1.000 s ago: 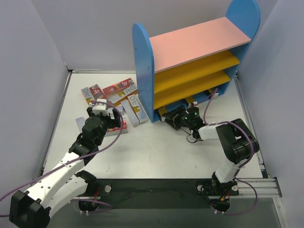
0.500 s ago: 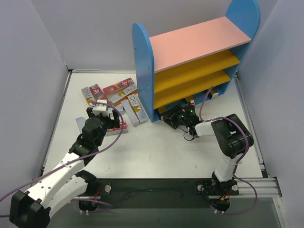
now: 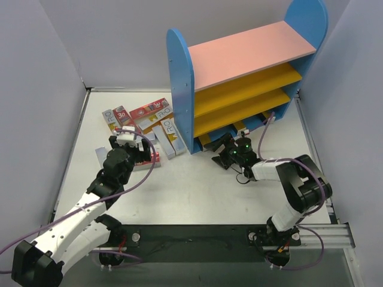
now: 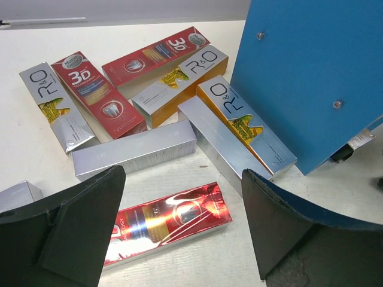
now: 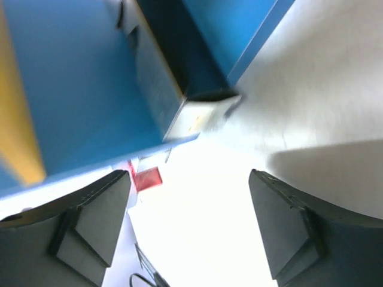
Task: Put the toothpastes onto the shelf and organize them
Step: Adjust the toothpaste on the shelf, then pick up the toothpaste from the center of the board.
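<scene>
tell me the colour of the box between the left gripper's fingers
The box is shiny red; clearest in left wrist view.

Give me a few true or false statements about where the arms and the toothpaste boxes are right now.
The left tool is open above a red box on the table. True.
The right tool grips a box. False: the right tool is open, holding nothing.
The loose boxes lie right of the shelf. False: the loose boxes lie left of the shelf.
A few stored boxes sit in the shelf's bottom level. True.
</scene>
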You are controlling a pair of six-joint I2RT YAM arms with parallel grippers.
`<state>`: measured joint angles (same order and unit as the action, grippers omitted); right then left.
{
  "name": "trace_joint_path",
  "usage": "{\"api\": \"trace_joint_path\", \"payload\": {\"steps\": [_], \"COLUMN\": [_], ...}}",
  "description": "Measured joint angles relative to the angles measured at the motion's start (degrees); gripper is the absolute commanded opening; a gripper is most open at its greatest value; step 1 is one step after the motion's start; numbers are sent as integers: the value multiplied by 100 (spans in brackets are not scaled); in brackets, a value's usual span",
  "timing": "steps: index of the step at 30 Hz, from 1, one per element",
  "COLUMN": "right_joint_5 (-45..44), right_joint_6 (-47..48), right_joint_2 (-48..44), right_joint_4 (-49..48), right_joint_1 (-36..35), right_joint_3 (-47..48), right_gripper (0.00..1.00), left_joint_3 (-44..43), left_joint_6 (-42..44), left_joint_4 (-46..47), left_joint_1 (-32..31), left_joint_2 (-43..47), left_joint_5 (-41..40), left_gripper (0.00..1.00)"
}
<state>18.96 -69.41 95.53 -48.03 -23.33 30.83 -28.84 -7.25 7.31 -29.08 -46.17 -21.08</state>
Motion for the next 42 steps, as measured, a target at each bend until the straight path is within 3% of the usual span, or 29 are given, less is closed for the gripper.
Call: {"api": "trace_joint_path", "payload": {"steps": [4,11,19,25,34,42], "right_joint_5": [-72,-822,-1696,-1698,-1434,-1178], "right_joint_6": [420,1720,2990,3475,4037,4391], "right_joint_2": [-1016,-3412,-5309,-5637,-6015,-6614], "right_joint_4": [627,2883,5204,5943,6972,7403], "right_joint_1": [70,118,168,227,229,229], "right_joint_3": [-289,-328,-68,-46,131,142], "right_gripper": [100,100,100,100,100,100], "left_joint_3": [2,2,-4,-570,-1692,-1921], "left_joint_6": [0,-2,-308,-962,-2691,-3915], "left_joint_4": [24,39,-63,-1241,-3329,-4542], "left_joint_1": [-11,-133,-118,120,343,640], "left_joint_2": [37,87,-52,-501,-791,-949], "left_joint_5": [7,9,24,-79,-584,-638], "left_gripper": [90,90,93,95,97,97]}}
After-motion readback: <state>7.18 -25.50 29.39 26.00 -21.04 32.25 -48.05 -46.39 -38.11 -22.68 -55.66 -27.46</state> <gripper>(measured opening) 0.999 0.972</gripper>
